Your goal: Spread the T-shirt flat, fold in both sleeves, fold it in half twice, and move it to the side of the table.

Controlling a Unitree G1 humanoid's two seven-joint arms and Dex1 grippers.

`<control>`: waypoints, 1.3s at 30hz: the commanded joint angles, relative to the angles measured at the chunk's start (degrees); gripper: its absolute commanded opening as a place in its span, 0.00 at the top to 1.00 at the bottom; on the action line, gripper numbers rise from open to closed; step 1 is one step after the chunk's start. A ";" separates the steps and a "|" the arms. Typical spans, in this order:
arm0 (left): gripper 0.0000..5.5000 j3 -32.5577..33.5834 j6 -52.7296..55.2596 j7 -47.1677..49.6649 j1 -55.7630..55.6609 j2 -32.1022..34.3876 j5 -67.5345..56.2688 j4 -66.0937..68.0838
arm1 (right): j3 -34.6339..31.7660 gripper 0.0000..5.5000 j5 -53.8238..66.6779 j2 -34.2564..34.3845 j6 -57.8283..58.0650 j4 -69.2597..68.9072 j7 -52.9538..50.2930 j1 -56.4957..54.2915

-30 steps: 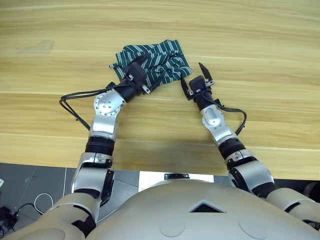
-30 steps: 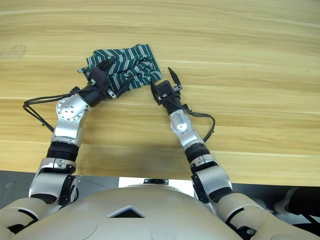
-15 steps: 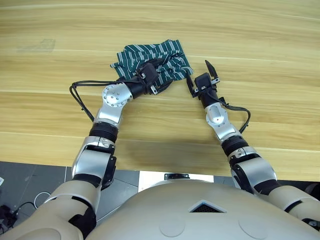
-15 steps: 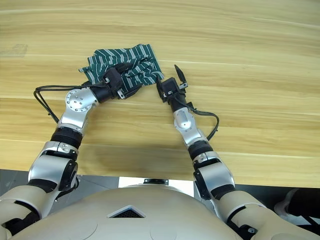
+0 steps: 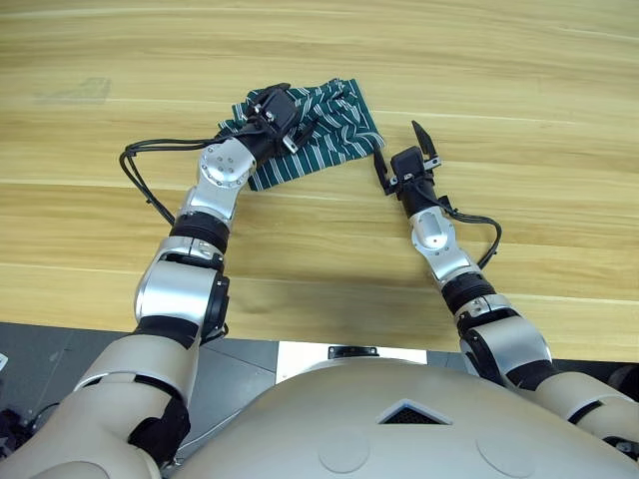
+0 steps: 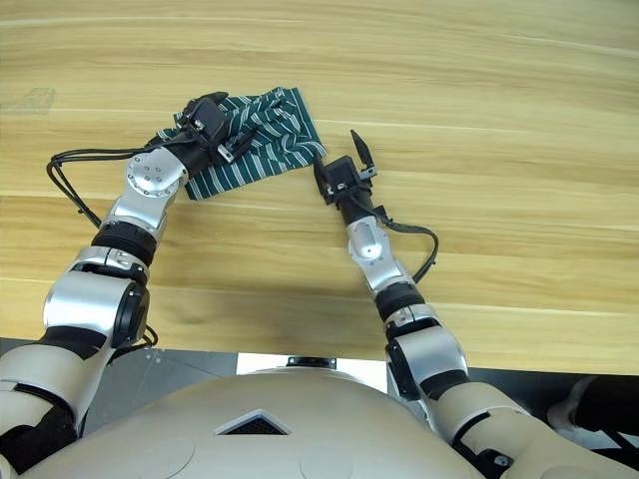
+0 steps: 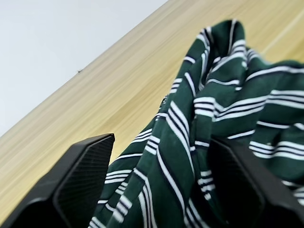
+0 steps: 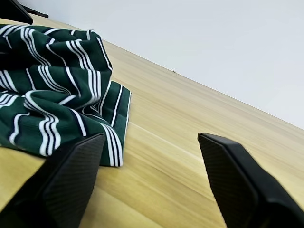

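- Where the left arm reached over the near edge of the T-shirt a second ago, its left pincer (image 5: 272,108) now sits higher, over the cloth's upper-left part, left of centre in the head view.
- Its fingers (image 7: 80,175) stand wide apart with striped folds heaped between them; nothing looks pinched.
- The T-shirt (image 5: 334,135) is still a crumpled bundle on the table (image 5: 499,60), in the upper middle of the frame. Its near-left edge, uncovered by the arm's move, lies flatter.
- The right pincer (image 5: 401,152) has edged slightly rightward and waits just beside the shirt's lower-right corner, gaping and empty.
- By this showing, the spreading has barely begun: the sleeves are not laid out and no fold is made. The left pincer probably needs to close on an edge and draw it outward while the right takes the near corner.
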 commanded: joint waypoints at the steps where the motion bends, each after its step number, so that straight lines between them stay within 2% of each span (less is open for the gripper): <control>1: 0.36 0.91 3.12 5.92 -4.96 1.43 1.72 4.87 | 0.11 0.34 0.03 0.37 1.87 2.48 0.24 3.34; 5: 0.36 1.75 5.67 11.14 -9.76 1.75 2.49 8.98 | -0.11 0.34 0.60 1.50 2.10 1.59 0.27 3.29; 13: 0.36 2.49 3.80 10.94 -15.72 -0.25 2.55 10.44 | 1.60 0.34 -0.25 4.76 2.10 3.89 -0.20 4.41; 17: 0.36 2.34 6.93 14.60 -18.23 -1.23 3.69 12.11 | 2.73 0.34 -1.37 5.39 1.92 2.36 -1.02 4.54; 19: 0.36 5.72 7.16 16.88 -17.73 -0.38 0.90 12.16 | 4.88 0.34 -4.03 4.69 1.28 -1.54 -1.77 5.65; 23: 0.36 20.22 -3.58 4.51 -9.52 -1.30 -16.38 5.61 | 9.26 0.34 -4.24 2.07 1.42 -19.40 5.87 11.48; 25: 0.36 25.18 -6.88 -2.07 -2.25 -3.62 -24.84 -1.91 | 9.49 0.34 -2.57 0.99 5.37 -28.73 10.88 11.55; 28: 0.36 28.80 -7.21 -5.89 7.89 -7.60 -33.67 -15.51 | 7.64 0.34 0.04 1.46 12.41 -34.29 15.48 7.20; 30: 0.36 29.85 -5.92 -4.79 13.93 -10.42 -37.41 -24.97 | 6.80 0.34 -0.33 2.12 16.70 -32.46 16.32 1.83; 33: 0.36 29.51 -3.57 -1.36 21.14 -14.13 -39.15 -35.99 | 6.56 0.34 -1.55 3.55 20.12 -21.55 16.03 -8.67; 39: 0.36 25.94 0.65 3.55 28.68 -20.62 -38.96 -49.27 | 3.59 0.34 -0.39 7.55 20.81 7.51 12.07 -26.58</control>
